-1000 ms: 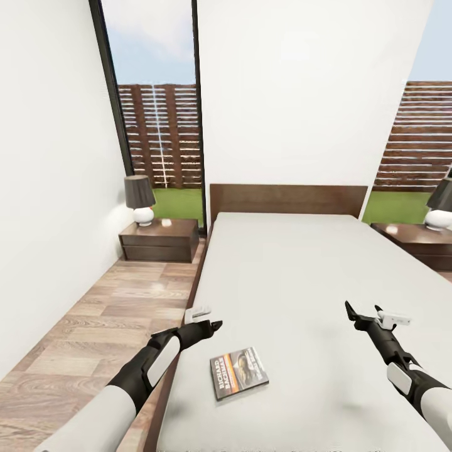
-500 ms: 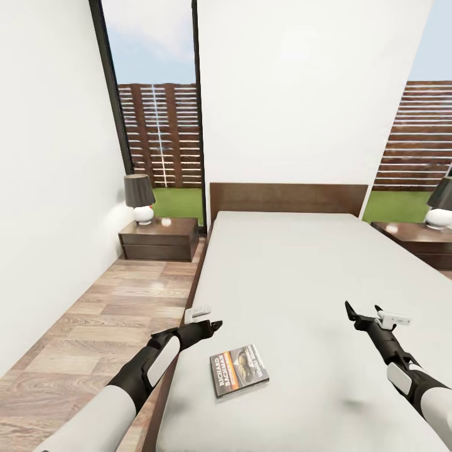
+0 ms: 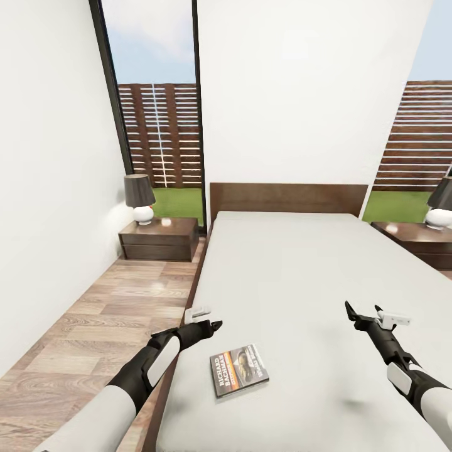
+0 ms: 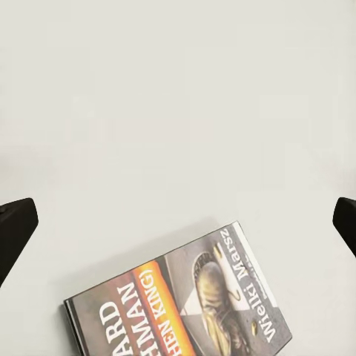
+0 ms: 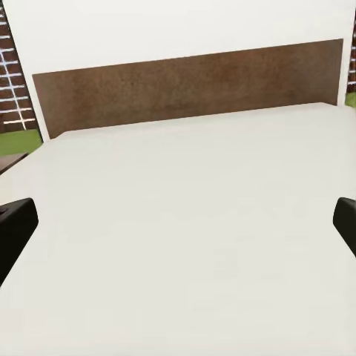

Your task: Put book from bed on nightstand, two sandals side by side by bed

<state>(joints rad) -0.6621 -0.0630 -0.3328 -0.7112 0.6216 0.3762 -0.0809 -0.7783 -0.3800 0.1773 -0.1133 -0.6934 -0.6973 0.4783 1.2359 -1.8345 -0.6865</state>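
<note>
The book lies flat on the off-white mattress of the bed, near its foot and left edge; its orange-striped cover faces up. The left wrist view has the book just below the gripper's line. My left gripper hovers open a little above and to the left of the book, its dark fingertips spread wide. Over the bed's right half my right gripper is open with nothing in it, pointing toward the headboard. A nightstand stands left of the headboard. The sandals are out of view.
A second nightstand sits at the bed's right, partly cut off by the frame edge. Each nightstand carries a dark-shaded lamp. Wood-plank floor runs between the bed and the white left wall. Tall windows flank the headboard wall.
</note>
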